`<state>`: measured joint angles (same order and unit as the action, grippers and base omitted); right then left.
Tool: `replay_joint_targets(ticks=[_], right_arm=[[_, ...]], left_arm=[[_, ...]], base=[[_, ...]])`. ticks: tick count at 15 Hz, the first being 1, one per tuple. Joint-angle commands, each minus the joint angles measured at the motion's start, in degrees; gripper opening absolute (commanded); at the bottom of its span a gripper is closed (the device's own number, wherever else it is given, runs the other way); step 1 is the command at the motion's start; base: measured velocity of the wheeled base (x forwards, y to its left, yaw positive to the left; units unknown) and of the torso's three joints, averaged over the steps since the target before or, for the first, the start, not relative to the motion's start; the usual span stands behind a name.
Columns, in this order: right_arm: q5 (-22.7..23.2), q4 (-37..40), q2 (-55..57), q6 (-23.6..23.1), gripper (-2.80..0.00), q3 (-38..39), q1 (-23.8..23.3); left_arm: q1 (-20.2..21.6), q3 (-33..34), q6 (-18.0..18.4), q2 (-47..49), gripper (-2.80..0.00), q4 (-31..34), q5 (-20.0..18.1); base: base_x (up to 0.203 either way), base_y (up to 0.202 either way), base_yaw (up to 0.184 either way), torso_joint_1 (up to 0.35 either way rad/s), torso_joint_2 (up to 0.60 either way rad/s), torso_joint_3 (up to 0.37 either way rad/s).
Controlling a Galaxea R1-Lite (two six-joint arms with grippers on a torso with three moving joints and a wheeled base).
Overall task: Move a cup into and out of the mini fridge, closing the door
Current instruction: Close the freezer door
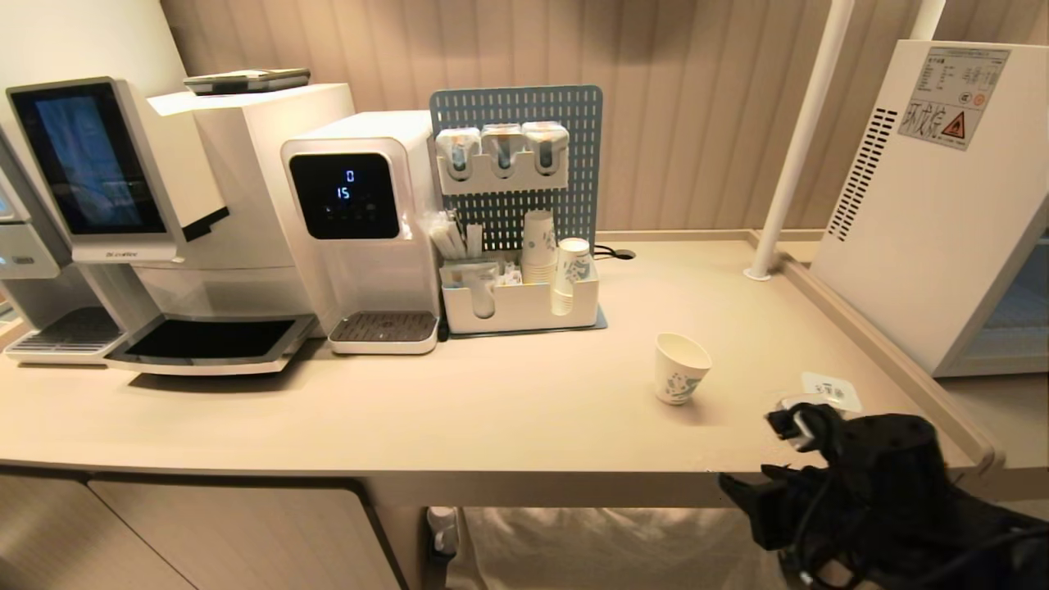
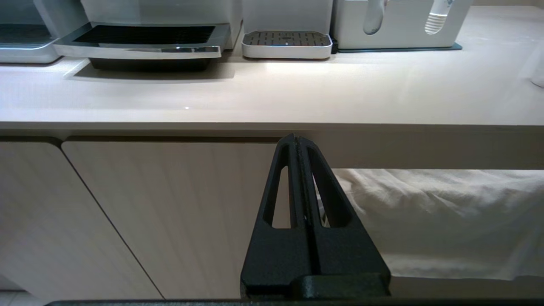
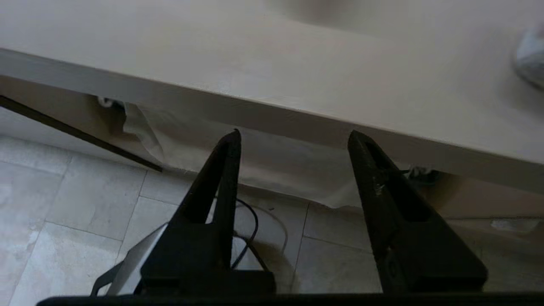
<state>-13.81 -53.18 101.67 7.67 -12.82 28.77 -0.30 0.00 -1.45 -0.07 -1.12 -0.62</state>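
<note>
Head view: the cup (image 1: 680, 368) stands upright at centre right on open bench (image 1: 492, 410); mini fridge (image 1: 942, 205) at right edge; right gripper (image 1: 770, 459) lower right, below the bench's front edge. Left wrist view: left gripper (image 2: 299, 144) fingers clenched, empty. Right wrist view: fingers (image 3: 227, 170) released, parted, empty.

Cut-off edges, a partly hidden fridge front, a blurred shape

The white boxy mini fridge (image 1: 934, 205) is cut by the head view's right edge; its vented side shows, but only part of its front; the warning sticker's print is too small to read; the black right gripper (image 1: 787, 459), low at the beige bench's (image 1: 492, 410) front edge, has its jaws in view there; a pale blurred shape (image 3: 529, 59) on the bench at the right wrist view's edge cannot be identified.
</note>
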Motion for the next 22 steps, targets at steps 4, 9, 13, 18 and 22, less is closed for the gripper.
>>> replay_joint_targets(ticks=[4, 9, 13, 18, 22], right_arm=[[-9.43, 10.53, -38.08, 0.28, -2.8, 8.57, 2.53], [-31.5, 64.74, -67.02, 7.99, -2.8, -7.66, 4.31], [-36.24, 71.34, -77.67, 8.47, -2.8, -8.56, -14.83], [-19.75, 71.93, -98.01, -0.75, -2.8, -4.95, -29.48], [3.45, 56.85, -101.81, -8.79, -2.8, 8.88, -28.62]], left_arm=[[0.04, 0.0, -0.04, 0.05, -2.8, -0.02, 0.01], [0.04, 0.0, -0.04, 0.03, -2.8, -0.02, 0.01], [0.04, 0.0, -0.04, -0.01, -2.8, -0.02, 0.01], [0.04, 0.0, -0.04, -0.01, -2.8, -0.02, 0.01], [0.04, 0.0, -0.04, 0.07, -2.8, -0.02, 0.01]], base=[[0.0, 0.0, 0.0, 0.0, 0.0, 0.0], [0.0, 0.0, 0.0, 0.0, 0.0, 0.0], [0.0, 0.0, 0.0, 0.0, 0.0, 0.0], [0.0, 0.0, 0.0, 0.0, 0.0, 0.0], [0.0, 0.0, 0.0, 0.0, 0.0, 0.0]])
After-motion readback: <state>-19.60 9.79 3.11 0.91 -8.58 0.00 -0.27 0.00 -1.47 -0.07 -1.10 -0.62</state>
